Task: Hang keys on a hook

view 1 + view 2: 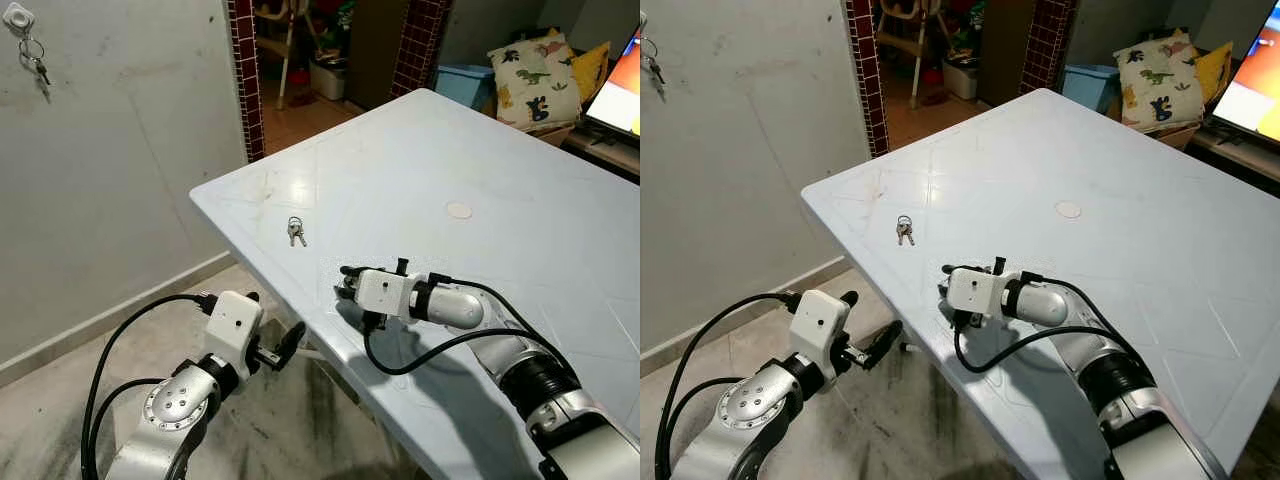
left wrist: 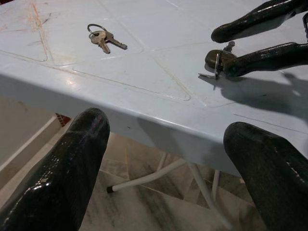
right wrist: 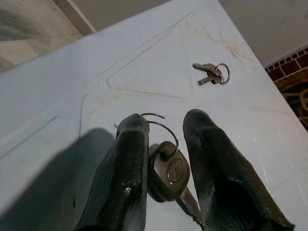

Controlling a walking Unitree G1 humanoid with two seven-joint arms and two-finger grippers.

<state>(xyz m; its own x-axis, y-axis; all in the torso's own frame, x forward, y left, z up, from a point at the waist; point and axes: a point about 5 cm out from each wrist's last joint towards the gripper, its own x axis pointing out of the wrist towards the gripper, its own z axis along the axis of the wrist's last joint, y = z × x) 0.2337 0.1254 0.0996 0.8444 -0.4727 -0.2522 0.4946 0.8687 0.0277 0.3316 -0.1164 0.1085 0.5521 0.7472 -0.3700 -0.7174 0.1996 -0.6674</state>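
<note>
1. Right gripper (image 3: 161, 144) is lying low over the near edge of the white table (image 1: 520, 160), its fingers set either side of a key on a wire ring (image 3: 168, 168). The fingers are open around the key head, not yet pinching it.
2. Second bunch of keys (image 1: 296, 231) is resting free on the tabletop, a little beyond the right gripper.
3. Left gripper (image 1: 280, 350) is waiting just off the table edge, fingers spread and holding nothing, likely clear of the pick.
4. Wall hook (image 1: 18, 18) is already carrying a key ring (image 1: 34, 55), well apart from the table; transfer is not yet begun.
</note>
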